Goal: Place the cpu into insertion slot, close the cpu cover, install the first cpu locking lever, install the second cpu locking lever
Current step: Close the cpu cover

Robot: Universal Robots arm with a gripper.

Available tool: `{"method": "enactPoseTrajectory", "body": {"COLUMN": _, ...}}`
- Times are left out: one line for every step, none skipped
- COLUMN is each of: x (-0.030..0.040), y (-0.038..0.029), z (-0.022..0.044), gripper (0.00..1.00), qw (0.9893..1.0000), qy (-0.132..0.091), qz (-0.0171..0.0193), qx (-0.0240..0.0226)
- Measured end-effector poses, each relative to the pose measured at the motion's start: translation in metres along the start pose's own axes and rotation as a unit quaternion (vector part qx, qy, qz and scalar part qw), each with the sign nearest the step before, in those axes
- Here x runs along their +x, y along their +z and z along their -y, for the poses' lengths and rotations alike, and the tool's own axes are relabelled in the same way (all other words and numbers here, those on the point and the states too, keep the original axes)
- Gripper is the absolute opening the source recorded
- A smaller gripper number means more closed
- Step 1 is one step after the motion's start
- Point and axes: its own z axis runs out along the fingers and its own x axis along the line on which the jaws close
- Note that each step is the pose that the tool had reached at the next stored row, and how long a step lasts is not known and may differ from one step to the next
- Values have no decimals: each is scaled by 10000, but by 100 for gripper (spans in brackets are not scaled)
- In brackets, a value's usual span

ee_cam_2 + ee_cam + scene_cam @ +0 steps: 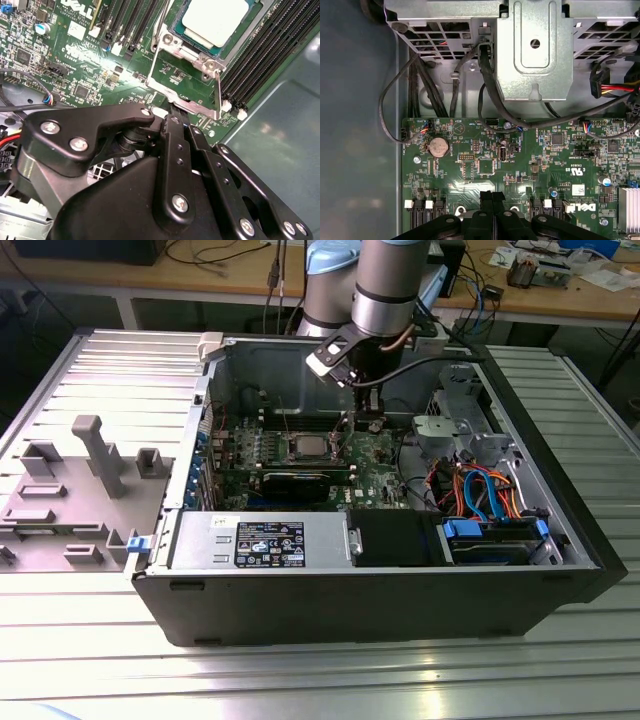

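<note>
Item: PC case [360, 592], side open, lying on ribbed metal tabletop [300, 675]; green mainboard [470, 172] inside. Arm reaches down into case from above. Gripper [176, 116]: jaws closed, pressed together, nothing between them; tip low over board, just beside free edge of raised cpu cover; contact w/ edge can't be told. Cpu [215, 19]: seated flat in slot, silver top facing up. Cpu cover [209, 63]: swung open, away from cpu, which lies uncovered. Wire locking lever [218, 92]: stands up from slot, not latched. Grey fixture tray [80, 490] on tabletop, exterior view's left, well apart from case.
</note>
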Motion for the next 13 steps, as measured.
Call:
{"method": "enactPoseTrajectory", "body": {"x": 0, "y": 0, "z": 2, "gripper": 11, "qw": 10000, "qy": 0, "qz": 0, "qx": 0}}
{"method": "enactPoseTrajectory", "body": {"x": 0, "y": 0, "z": 3, "gripper": 11, "qw": 10000, "qy": 0, "qz": 0, "qx": 0}}
{"method": "enactPoseTrajectory", "body": {"x": 0, "y": 0, "z": 5, "gripper": 11, "qw": 10000, "qy": 0, "qz": 0, "qx": 0}}
{"method": "enactPoseTrajectory", "body": {"x": 0, "y": 0, "z": 7, "gripper": 11, "qw": 10000, "qy": 0, "qz": 0, "qx": 0}}
{"method": "enactPoseTrajectory", "body": {"x": 0, "y": 0, "z": 9, "gripper": 11, "qw": 10000, "qy": 0, "qz": 0, "qx": 0}}
{"method": "enactPoseTrajectory", "body": {"x": 0, "y": 0, "z": 10, "gripper": 11, "qw": 10000, "qy": 0, "qz": 0, "qx": 0}}
{"method": "enactPoseTrajectory", "body": {"x": 0, "y": 0, "z": 11, "gripper": 11, "qw": 10000, "qy": 0, "qz": 0, "qx": 0}}
{"method": "enactPoseTrajectory", "body": {"x": 0, "y": 0, "z": 13, "gripper": 11, "qw": 10000, "qy": 0, "qz": 0, "qx": 0}}
{"method": "enactPoseTrajectory", "body": {"x": 0, "y": 0, "z": 15, "gripper": 11, "qw": 10000, "qy": 0, "qz": 0, "qx": 0}}
{"method": "enactPoseTrajectory", "body": {"x": 0, "y": 0, "z": 17, "gripper": 11, "qw": 10000, "qy": 0, "qz": 0, "qx": 0}}
{"method": "enactPoseTrajectory", "body": {"x": 0, "y": 0, "z": 18, "gripper": 11, "qw": 10000, "qy": 0, "qz": 0, "qx": 0}}
{"method": "enactPoseTrajectory", "body": {"x": 0, "y": 0, "z": 20, "gripper": 11, "qw": 10000, "qy": 0, "qz": 0, "qx": 0}}
{"method": "enactPoseTrajectory", "body": {"x": 0, "y": 0, "z": 21, "gripper": 11, "qw": 10000, "qy": 0, "qz": 0, "qx": 0}}
